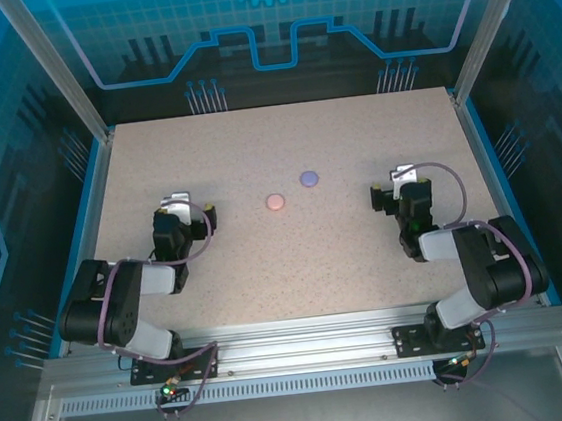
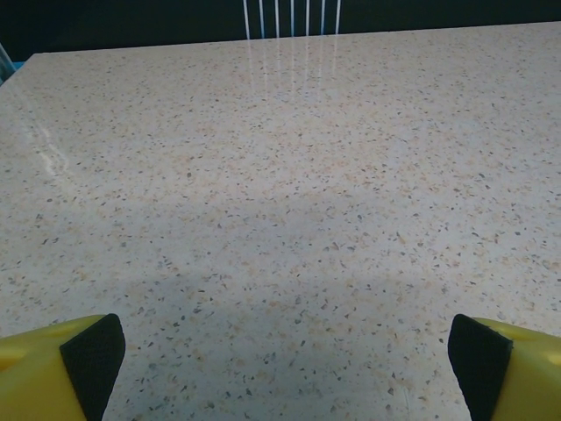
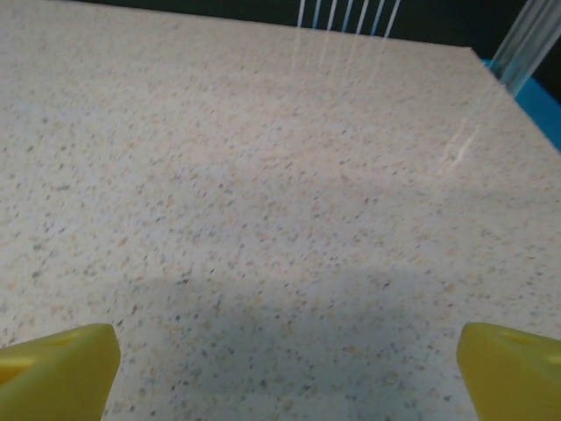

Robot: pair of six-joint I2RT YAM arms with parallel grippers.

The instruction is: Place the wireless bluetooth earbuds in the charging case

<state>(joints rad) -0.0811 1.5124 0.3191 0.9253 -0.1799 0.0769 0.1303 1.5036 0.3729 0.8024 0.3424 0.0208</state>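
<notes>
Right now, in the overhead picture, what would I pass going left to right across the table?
left gripper → pink case → purple case → right gripper

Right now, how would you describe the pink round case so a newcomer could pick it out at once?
Look at the speckled table. Near its middle lie two small round cases, close but not touching. The pink case is the one nearer the front edge and to the left; the purple case lies farther back, right.
</notes>
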